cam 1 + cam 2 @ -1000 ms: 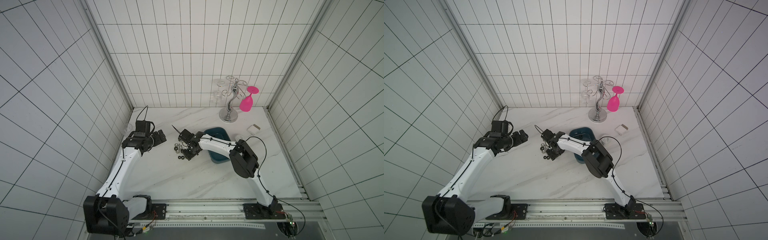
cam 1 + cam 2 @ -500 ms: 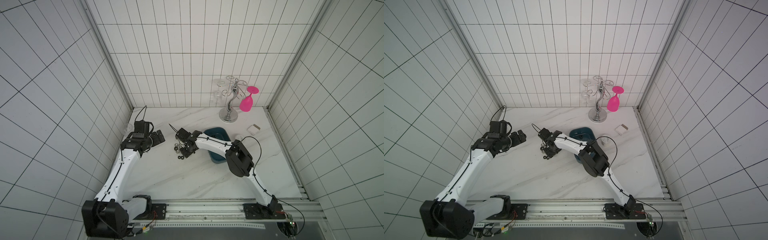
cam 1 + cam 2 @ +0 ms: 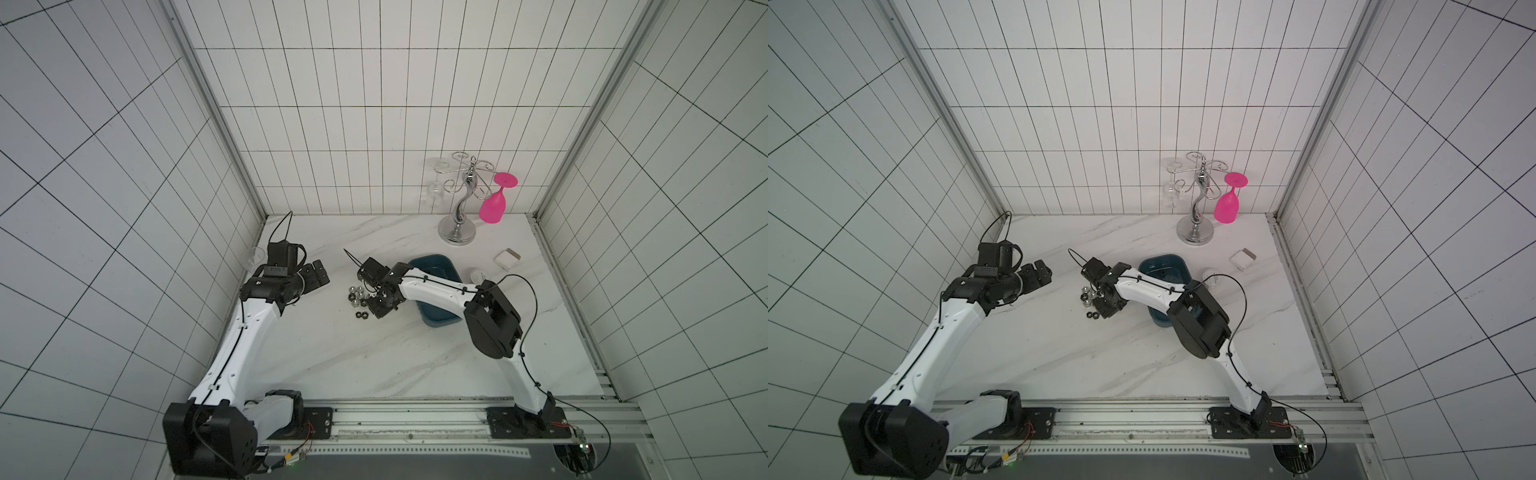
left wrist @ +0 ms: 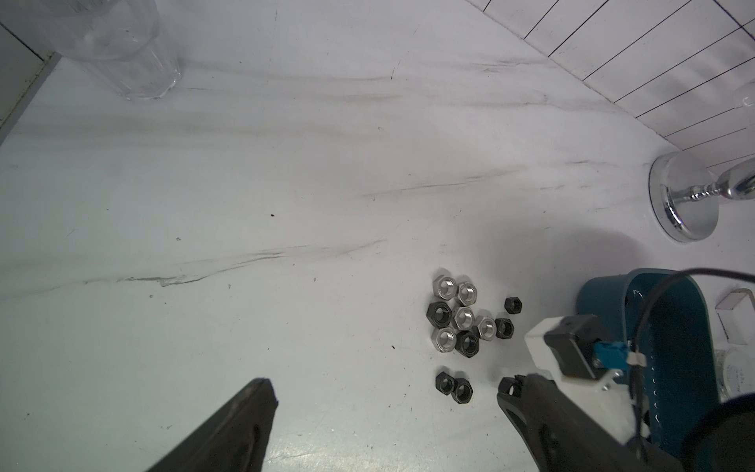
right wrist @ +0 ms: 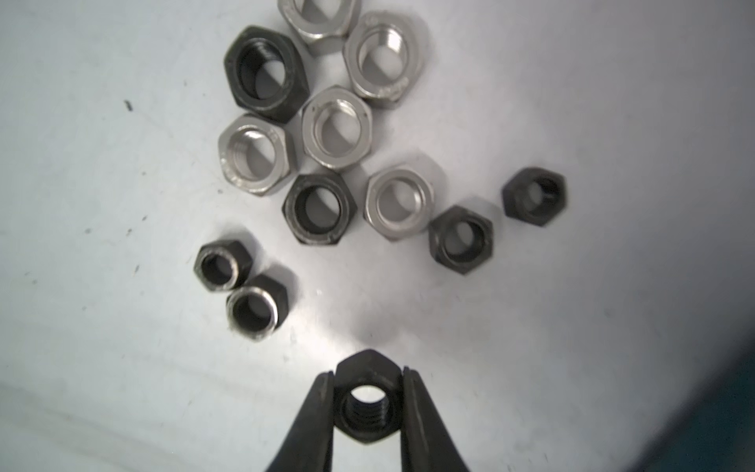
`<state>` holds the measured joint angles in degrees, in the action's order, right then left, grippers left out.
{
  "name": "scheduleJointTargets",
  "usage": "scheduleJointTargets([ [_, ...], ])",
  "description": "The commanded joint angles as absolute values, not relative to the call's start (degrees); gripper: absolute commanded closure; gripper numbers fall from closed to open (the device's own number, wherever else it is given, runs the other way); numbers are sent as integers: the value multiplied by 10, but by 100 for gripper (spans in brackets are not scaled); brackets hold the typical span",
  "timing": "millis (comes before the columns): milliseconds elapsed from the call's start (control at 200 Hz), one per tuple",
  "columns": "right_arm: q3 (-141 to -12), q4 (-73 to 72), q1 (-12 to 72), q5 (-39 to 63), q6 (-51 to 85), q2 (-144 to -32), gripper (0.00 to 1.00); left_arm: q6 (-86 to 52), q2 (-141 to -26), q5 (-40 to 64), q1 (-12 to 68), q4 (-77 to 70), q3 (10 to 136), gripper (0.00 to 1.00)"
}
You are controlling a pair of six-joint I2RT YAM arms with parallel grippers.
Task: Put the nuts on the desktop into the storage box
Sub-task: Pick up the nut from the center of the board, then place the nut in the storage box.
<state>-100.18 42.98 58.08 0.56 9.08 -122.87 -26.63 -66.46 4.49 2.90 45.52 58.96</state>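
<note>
Jaws narrowing since a second ago | I'm clamping my right pincer (image 5: 367, 374) on one small black nut (image 5: 365, 361) at desktop (image 5: 572, 102) | eleven nuts (image 5: 337, 126) lying loose | storage box (image 3: 440, 322) waiting nearby, contents unclear

5 silver nuts (image 5: 337, 126), 7 blk nuts (image 5: 318, 208), 1 storage box (image 3: 438, 268), 1 jar (image 3: 478, 275).

White arm links (image 3: 253, 328), black joints (image 3: 494, 328), cables (image 3: 535, 303), black fingers (image 4: 228, 429)
</note>
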Motion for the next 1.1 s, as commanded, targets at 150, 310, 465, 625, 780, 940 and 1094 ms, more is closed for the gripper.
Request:
scheduleJointTargets([
  [150, -889, 395, 489, -11, 106, -1043, 78, -288, -679, 92, 31, 428, 584, 2],
  [310, -818, 405, 403, 0, 108, -995, 78, -299, -685, 93, 42, 418, 583, 2],
  [465, -757, 413, 353, 0, 108, -980, 78, -304, -693, 85, 59, 413, 587, 2],
  [625, -710, 399, 324, 11, 110, -991, 77, -308, -705, 82, 69, 410, 591, 2],
  [780, -696, 380, 315, 19, 109, -1018, 75, -309, -709, 78, 75, 409, 594, 2],
  [940, -707, 368, 312, 22, 108, -1052, 72, -307, -708, 73, 76, 411, 594, 2],
  [1094, -727, 367, 312, 23, 106, -1077, 63, -302, -708, 66, 76, 417, 596, 2],
])
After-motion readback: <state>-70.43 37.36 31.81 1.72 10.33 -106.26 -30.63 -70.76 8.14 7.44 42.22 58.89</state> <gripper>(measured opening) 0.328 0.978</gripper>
